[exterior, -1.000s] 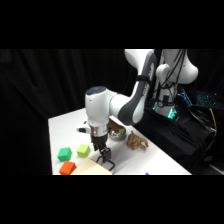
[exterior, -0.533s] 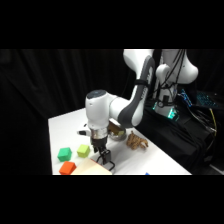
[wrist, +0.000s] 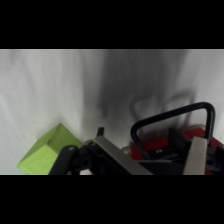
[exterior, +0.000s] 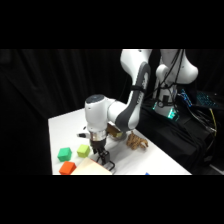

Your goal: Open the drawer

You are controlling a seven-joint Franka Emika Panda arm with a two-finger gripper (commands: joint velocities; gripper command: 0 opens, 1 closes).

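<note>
I see the drawer (exterior: 92,168) at the lower edge of the side view, its tan top cut off by the frame. In the wrist view its red front (wrist: 200,145) and black loop handle (wrist: 170,117) sit at lower right. My hand (exterior: 102,159) hangs right at it, fingers (wrist: 196,156) apart on either side of the handle. A lime block (exterior: 83,150), green block (exterior: 64,154) and orange block (exterior: 67,168) crowd the left. The white bench (exterior: 65,127) lies open toward the upper left.
</note>
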